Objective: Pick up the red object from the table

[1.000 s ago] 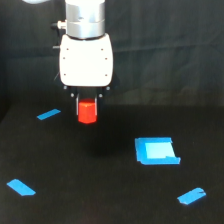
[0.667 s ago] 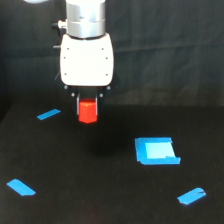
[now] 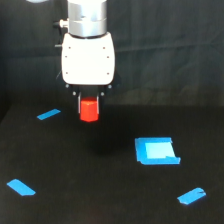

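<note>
Red-orange, matte: the red object (image 3: 89, 110), a short faceted block, sits clamped in the gripper (image 3: 89, 106), whose dark fingers press close against its two sides; the block's lower part shows below them. It hangs clear above the table (image 3: 100, 200), a flat black surface, with a faint darker patch on the surface below it. White, boxy gripper housing (image 3: 88, 59) directly above the block, under a silver cylindrical wrist (image 3: 87, 17). Blue tape on the table: one strip (image 3: 48, 114) toward the exterior view's left of the block; one strip (image 3: 21, 187) near the lower left; one strip (image 3: 191, 195) near the lower right; one square patch (image 3: 156, 150) with a paler centre, toward the right, well apart from the block.
</note>
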Tool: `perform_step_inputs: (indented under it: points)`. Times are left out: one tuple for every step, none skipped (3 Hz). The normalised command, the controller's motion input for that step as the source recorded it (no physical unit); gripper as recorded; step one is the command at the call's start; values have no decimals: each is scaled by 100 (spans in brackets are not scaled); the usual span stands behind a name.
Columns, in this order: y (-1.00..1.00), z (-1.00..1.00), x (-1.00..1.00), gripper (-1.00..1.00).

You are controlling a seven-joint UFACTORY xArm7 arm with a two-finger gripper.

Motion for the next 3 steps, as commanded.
perform_step_inputs:
  points:
    - [-3, 17, 6, -100]
    - [4, 8, 4, -100]
    - [4, 16, 3, -92]
